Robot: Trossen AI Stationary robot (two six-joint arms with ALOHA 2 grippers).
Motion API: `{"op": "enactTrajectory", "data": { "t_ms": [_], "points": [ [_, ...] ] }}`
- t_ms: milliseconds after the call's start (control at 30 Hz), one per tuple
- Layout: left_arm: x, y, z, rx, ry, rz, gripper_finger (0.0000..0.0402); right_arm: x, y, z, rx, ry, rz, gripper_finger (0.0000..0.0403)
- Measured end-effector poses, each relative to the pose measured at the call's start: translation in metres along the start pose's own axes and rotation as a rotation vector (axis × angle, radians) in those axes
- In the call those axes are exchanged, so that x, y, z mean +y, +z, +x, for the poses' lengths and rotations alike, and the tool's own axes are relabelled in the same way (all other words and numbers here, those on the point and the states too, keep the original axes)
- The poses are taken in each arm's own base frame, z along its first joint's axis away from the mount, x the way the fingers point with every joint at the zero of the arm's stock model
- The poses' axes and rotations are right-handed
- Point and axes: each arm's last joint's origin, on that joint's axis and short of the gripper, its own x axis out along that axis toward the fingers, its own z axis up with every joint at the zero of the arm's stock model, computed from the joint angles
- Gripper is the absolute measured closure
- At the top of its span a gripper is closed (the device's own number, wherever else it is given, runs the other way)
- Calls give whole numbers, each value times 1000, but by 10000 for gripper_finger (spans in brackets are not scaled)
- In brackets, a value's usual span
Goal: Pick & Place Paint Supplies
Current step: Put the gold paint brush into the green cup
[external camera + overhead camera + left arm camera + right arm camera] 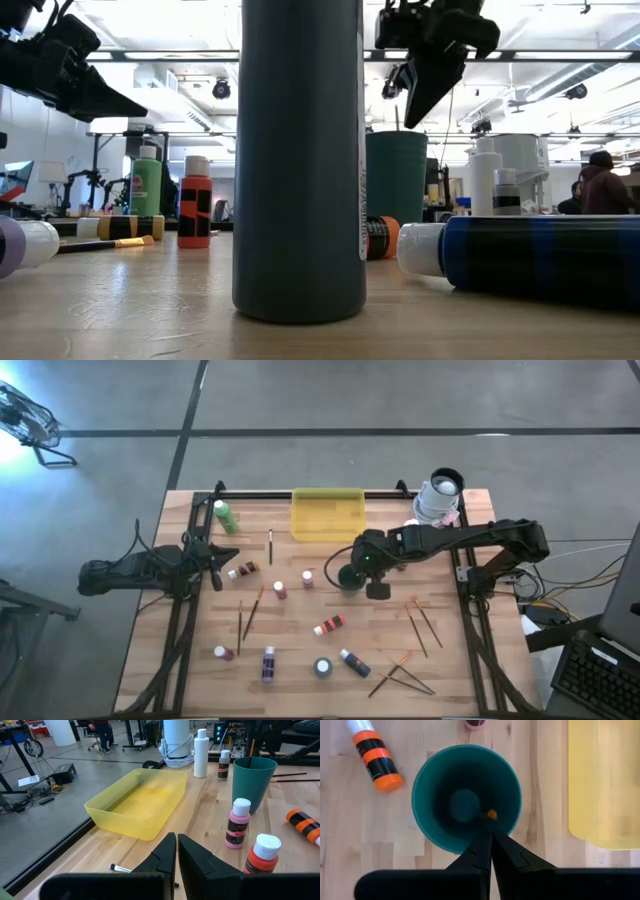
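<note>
A dark green cup [348, 576] stands upright mid-table, in front of the yellow tray [327, 515]. My right gripper [489, 834] hangs over the cup's mouth, pointing steeply down and shut on a thin paintbrush [251, 749]. Paint bottles are spread over the table: green [225, 517], red [280, 590], pink [308, 578], orange-and-black lying down [328, 625], purple [268, 663] and blue [353, 661]. Loose brushes lie flat at the left [252, 610] and the right [422, 628]. My left gripper [215, 565] waits shut above the table's left side, holding nothing. My right gripper pinches the paintbrush between its two fingers from above, slanting down. The brush's orange end [491, 813] sticks out just past the fingertips, inside the cup's rim. The shaft [251, 749] runs steeply down into the cup. Whether it touches the cup's bottom I cannot tell.
A white bottle and a white roll [440, 495] stand at the far right corner. A grey bottle [323, 667] stands upright near the front edge and fills the middle of the low view. More brushes lie crossed at the front right [400, 675]. Bare wood lies between cup and tray.
</note>
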Motion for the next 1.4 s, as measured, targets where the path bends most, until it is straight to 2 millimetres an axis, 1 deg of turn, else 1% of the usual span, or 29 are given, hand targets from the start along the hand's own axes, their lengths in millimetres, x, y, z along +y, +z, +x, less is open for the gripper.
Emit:
{"op": "enactTrajectory", "data": {
  "t_ms": [267,367,500,733,967,1167,1300,1400],
  "points": [
    [0,0,0,0,0,0,378,-1,-1,0,8,0,4,392],
    [0,0,0,0,0,0,378,-2,-1,-1,7,-2,-2,376],
    [0,0,0,0,0,0,378,-3,-1,-5,-3,-6,-2,342],
    [0,0,0,0,0,0,378,-4,-6,-31,-46,-7,32,285],
    [0,0,0,0,0,0,378,-3,-16,-58,-58,3,179,254],
    [0,0,0,0,0,0,378,8,-34,-76,15,18,310,249],
    [0,0,0,0,0,0,378,19,-46,-85,76,14,385,262],
    [0,0,0,0,0,0,378,27,-55,-92,93,-28,443,273]
  ]
}}
